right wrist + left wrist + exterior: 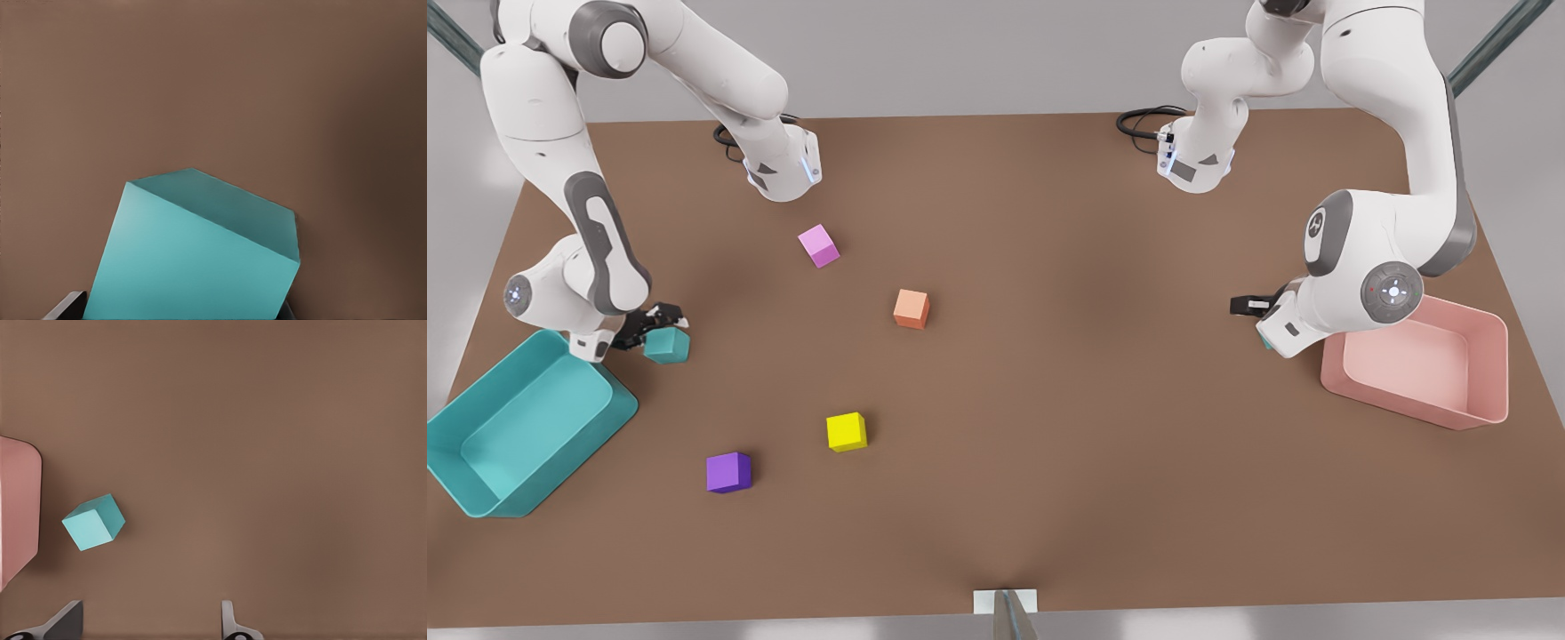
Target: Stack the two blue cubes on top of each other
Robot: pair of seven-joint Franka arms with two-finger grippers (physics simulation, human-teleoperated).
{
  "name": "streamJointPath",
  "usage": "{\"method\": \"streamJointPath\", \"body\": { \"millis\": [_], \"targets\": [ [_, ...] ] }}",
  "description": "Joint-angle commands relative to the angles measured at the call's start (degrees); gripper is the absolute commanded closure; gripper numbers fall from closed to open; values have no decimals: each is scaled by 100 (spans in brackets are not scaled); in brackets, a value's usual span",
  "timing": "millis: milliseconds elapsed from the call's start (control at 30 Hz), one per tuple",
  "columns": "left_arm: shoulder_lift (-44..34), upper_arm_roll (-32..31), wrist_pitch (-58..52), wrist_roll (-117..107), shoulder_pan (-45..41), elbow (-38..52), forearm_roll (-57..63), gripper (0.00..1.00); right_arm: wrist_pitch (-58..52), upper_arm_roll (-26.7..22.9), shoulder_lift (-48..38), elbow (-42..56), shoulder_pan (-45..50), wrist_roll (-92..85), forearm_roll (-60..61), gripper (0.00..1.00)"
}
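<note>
Teal cube (667,345) at the front view's left sits clamped in our right gripper (651,331); next we carry it onto the second cube (93,522), above which our left gripper (152,623) hovers spread and empty.

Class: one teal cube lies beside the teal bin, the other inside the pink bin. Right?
No: the other teal cube lies on the table beside the pink bin, not inside it, near the left gripper, per the left wrist view. The first cube, at the right gripper, is beside the teal bin.

Left claw (1249,305) open, right claw (660,322) clamped
</note>
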Motion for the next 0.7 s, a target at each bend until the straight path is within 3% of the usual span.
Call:
{"method": "streamJointPath", "body": {
  "millis": [0, 267, 333, 367, 400, 433, 467, 567, 667],
  "targets": [
    [-6, -1, -3, -2, -8, 8, 7, 0, 303, 20, -13, -46, 85, -86, 431, 0],
    [3, -19, 6, 16, -52, 43, 16, 0, 514, 20, -128, -257, 366, -16, 810, 0],
    [240, -19, 32, 25, -52, 342, 192, 0, 514, 20, -119, -345, 577, -16, 1012, 35],
    [240, -19, 32, 25, -61, 342, 192, 0, 514, 20, -84, -336, 621, -16, 1012, 48],
    [240, -19, 32, 16, -61, 360, 183, 0, 523, 20, -40, -328, 753, -33, 1153, 55],
    [240, -19, 32, 7, -70, 395, 183, 0, 497, 20, -49, -336, 841, -33, 1214, 70],
    [240, -19, 32, 7, -96, 404, 183, 0, 400, 11, -110, -336, 859, -42, 1223, 76],
    [311, -19, 32, 7, -96, 500, 192, 0, -619, 11, -549, -240, 964, -33, 1214, 75],
    [302, -54, 296, -2, -167, 553, 157, 0, -1437, 20, -927, -11, 2053, 423, 1267, 74]
  ]
}}
